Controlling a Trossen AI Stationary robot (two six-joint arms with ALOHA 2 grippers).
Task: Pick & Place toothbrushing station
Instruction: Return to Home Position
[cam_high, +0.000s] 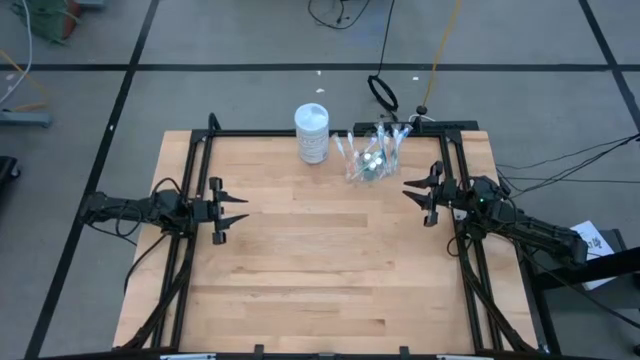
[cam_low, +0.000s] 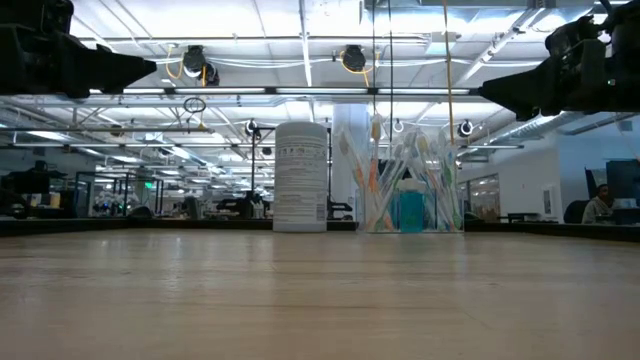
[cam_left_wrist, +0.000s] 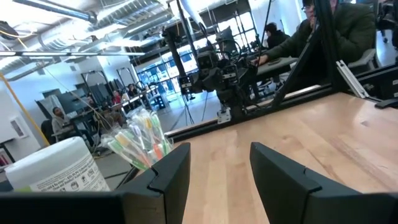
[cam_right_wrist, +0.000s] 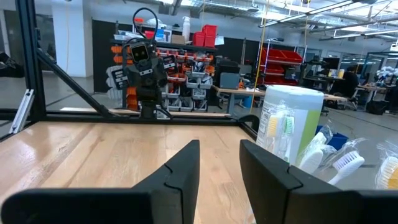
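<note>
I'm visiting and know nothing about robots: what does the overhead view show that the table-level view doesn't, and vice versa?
Only the high view: both arms whole, with the left gripper and right gripper at opposite table sides, fingers open. Only the low view: the toothbrushes standing upright inside the clear organizer, and ceiling lights in the room behind. Both: the white canister beside the clear organizer on the wooden table.

High cam straight down on bench; low cam at bench level; wrist cams face inward, all sharing toothbrushes.
</note>
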